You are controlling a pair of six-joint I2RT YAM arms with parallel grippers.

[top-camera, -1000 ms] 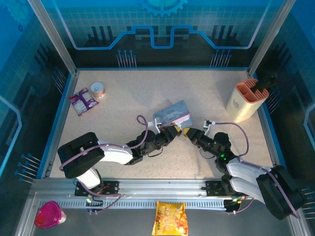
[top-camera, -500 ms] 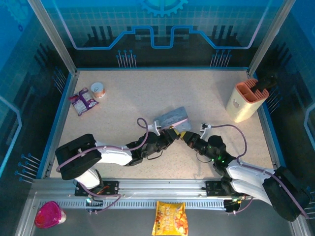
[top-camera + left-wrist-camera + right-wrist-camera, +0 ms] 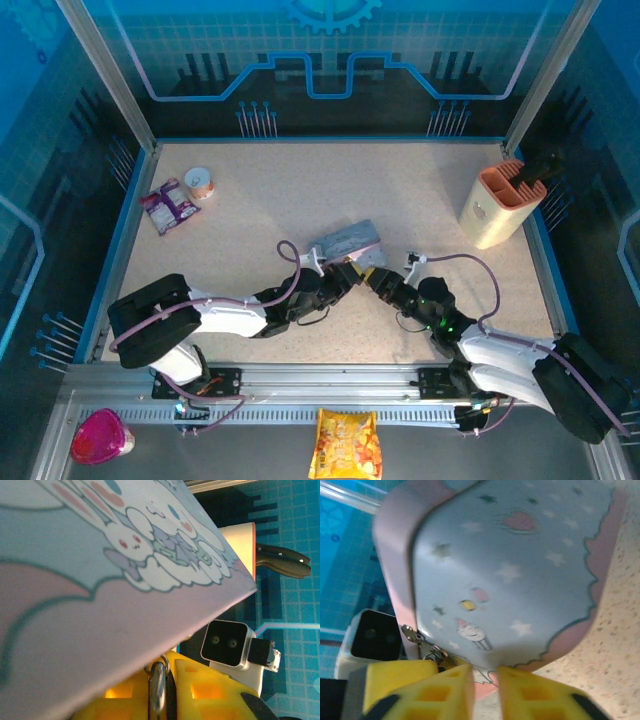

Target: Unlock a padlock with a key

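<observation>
the key (image 3: 157,690) is seemingly clenched in the left jaws beside the tin (image 3: 100,605); the right jaws are slightly open, though whether they are moving cannot be told; unlocking is judged undone.

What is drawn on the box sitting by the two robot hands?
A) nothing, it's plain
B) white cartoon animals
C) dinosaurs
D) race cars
B: the left wrist view shows white, long-eared cartoon animals printed on the tin, and the right wrist view shows stars and a heart on it.
</observation>
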